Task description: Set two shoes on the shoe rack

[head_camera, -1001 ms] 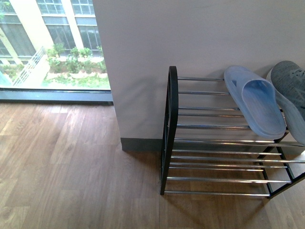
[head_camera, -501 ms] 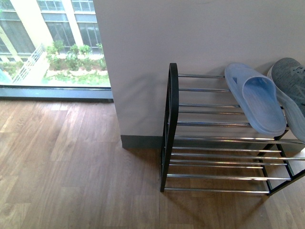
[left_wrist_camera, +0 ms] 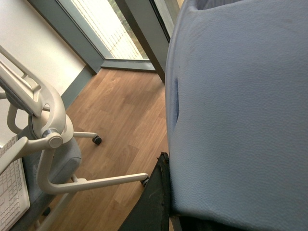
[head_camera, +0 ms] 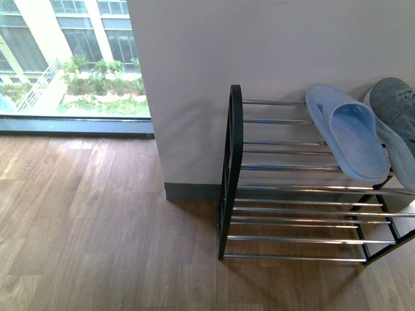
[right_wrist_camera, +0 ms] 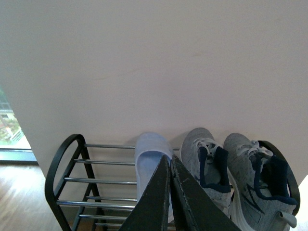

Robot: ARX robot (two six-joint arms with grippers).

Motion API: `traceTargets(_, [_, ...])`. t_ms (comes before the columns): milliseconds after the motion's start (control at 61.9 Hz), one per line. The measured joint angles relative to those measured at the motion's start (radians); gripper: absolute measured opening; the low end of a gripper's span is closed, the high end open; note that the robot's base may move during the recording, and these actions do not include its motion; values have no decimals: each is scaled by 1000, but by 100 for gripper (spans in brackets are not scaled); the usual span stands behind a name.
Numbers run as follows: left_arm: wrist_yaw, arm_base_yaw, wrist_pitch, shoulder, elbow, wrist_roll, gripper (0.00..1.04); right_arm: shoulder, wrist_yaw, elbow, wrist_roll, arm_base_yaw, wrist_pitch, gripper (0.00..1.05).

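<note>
The shoe rack (head_camera: 234, 136), black-framed with chrome rods, stands against the wall. On its top tier lies a pale blue slide sandal (head_camera: 350, 136) with a grey sneaker (head_camera: 397, 107) beside it. Neither gripper shows in the front view. In the left wrist view my left gripper (left_wrist_camera: 164, 161) is shut on a second pale blue slide sandal (left_wrist_camera: 240, 110), which fills most of the picture; one black finger (left_wrist_camera: 153, 202) shows along its edge. My right gripper (right_wrist_camera: 170, 160) is shut and holds nothing, in front of the rack (right_wrist_camera: 65, 147), pointing at the sandal (right_wrist_camera: 149, 151) and the two grey sneakers (right_wrist_camera: 204, 161).
A white wall (head_camera: 259, 45) stands behind the rack, with a window (head_camera: 71, 58) to its left and wood floor (head_camera: 97, 220) in front. A pale office chair (left_wrist_camera: 45, 144) on castors stands on the floor in the left wrist view.
The front view has shifted slightly, so the rack sits a little higher in the picture. The sandal and sneaker on the rack have not moved.
</note>
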Motion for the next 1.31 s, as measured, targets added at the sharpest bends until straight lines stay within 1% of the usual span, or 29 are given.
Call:
traceTargets(614, [0, 0, 0, 0, 0, 0, 2, -242, 0, 0, 0, 0, -235, 1])
traceTargets(872, [0, 0, 0, 0, 0, 0, 2, -299, 0, 0, 0, 0, -293, 1])
traceTargets(888, [0, 0, 0, 0, 0, 0, 2, -312, 0, 0, 0, 0, -306, 1])
traceTargets(953, [0, 0, 0, 0, 0, 0, 2, -418, 2, 0, 0, 0, -446, 1])
traceTargets(985, [0, 0, 0, 0, 0, 0, 2, -446, 0, 0, 0, 0, -460, 1])
traceTargets(1308, [0, 0, 0, 0, 0, 0, 2, -471, 0, 0, 0, 2, -469, 1])
